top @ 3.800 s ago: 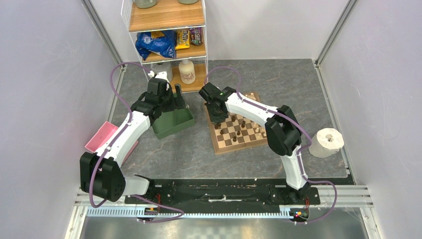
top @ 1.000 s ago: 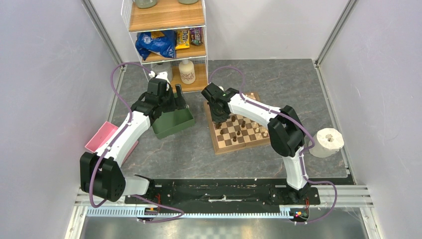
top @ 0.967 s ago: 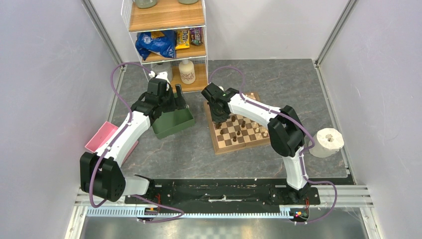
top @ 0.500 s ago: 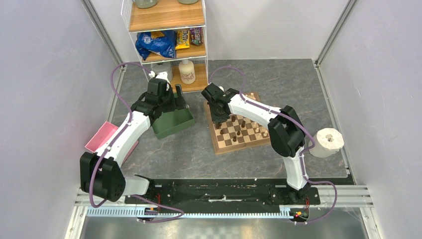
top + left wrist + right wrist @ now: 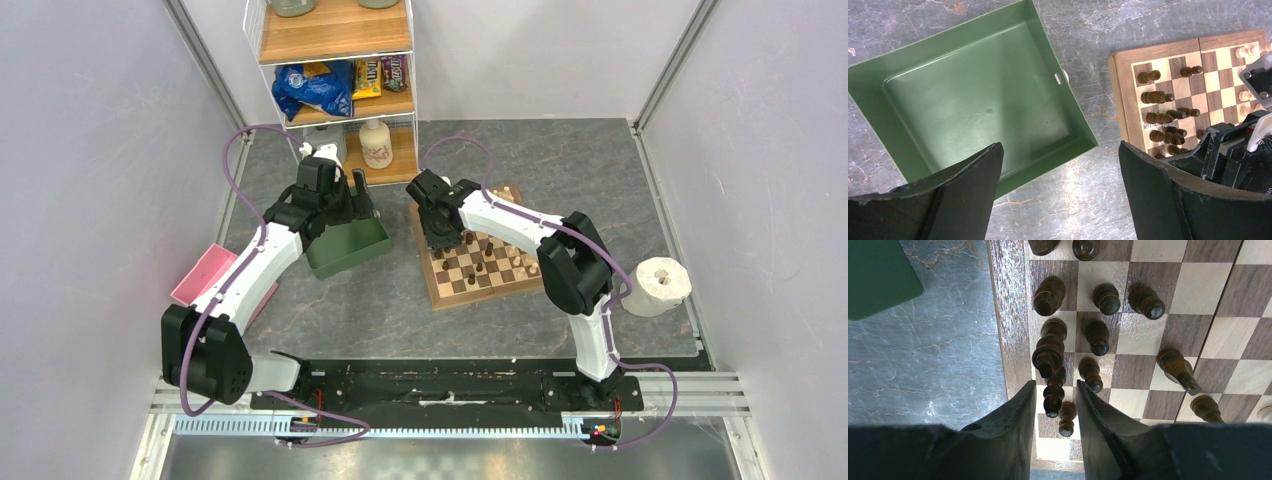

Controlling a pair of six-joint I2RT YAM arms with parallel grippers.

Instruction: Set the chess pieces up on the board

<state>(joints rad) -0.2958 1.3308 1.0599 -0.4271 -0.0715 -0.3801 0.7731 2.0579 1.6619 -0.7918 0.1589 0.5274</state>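
Observation:
The board (image 5: 446,296) lies right of centre, with dark brown chess pieces (image 5: 1049,351) crowded along its left edge and pale ones (image 5: 1246,50) at its far side. My right gripper (image 5: 1055,390) hangs low over the board's left side. Its jaws stand a little apart around a small dark piece (image 5: 1053,401) that stands on its square, with a gap on each side. A second dark piece (image 5: 1066,419) stands just behind it. The dark pieces in view stand upright. My left gripper (image 5: 1060,150) is wide open and holds nothing, above the near edge of the green tray (image 5: 973,100).
The green tray (image 5: 345,250) sits just left of the board and shows nothing inside. A shelf unit (image 5: 340,60) with snacks and a bottle stands at the back. A paper roll (image 5: 655,285) is at the right, and a pink item (image 5: 205,272) lies at the left.
My right gripper's jaws have parted from around the small dark piece, which now stands free on the board. The left arm has not moved.

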